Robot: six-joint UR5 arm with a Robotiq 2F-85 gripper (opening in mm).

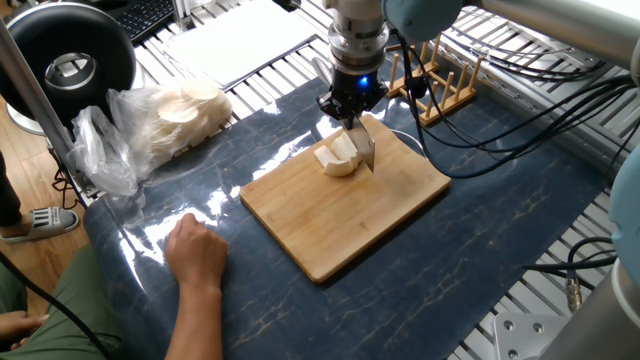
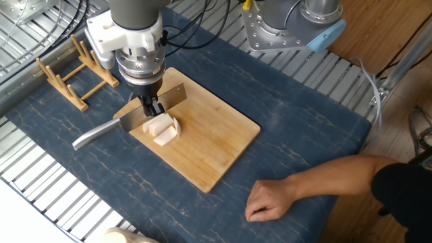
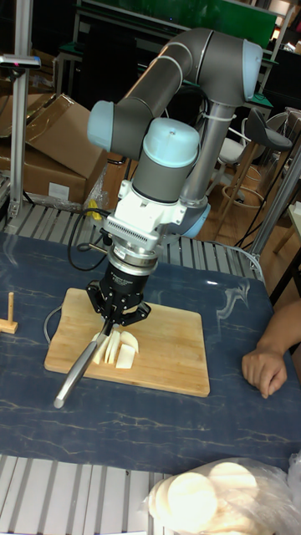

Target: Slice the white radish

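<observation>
The white radish (image 1: 337, 159) lies in cream-white pieces on the wooden cutting board (image 1: 340, 225). My gripper (image 1: 350, 112) hangs right above it, shut on a knife (image 1: 365, 148) whose blade stands down against the pieces. From the other side, the radish (image 2: 163, 128) sits just in front of the blade (image 2: 173, 96), and the grey handle (image 2: 96, 134) sticks out left past the board (image 2: 212, 145). In the tall view the gripper (image 3: 117, 323) clamps the knife (image 3: 79, 368) beside the radish (image 3: 120, 349).
A person's hand (image 1: 196, 252) rests on the blue mat near the board, also seen as a hand (image 2: 268, 200). A plastic bag of round pale slices (image 1: 170, 115) lies at the left. A wooden rack (image 1: 445, 80) stands behind the board.
</observation>
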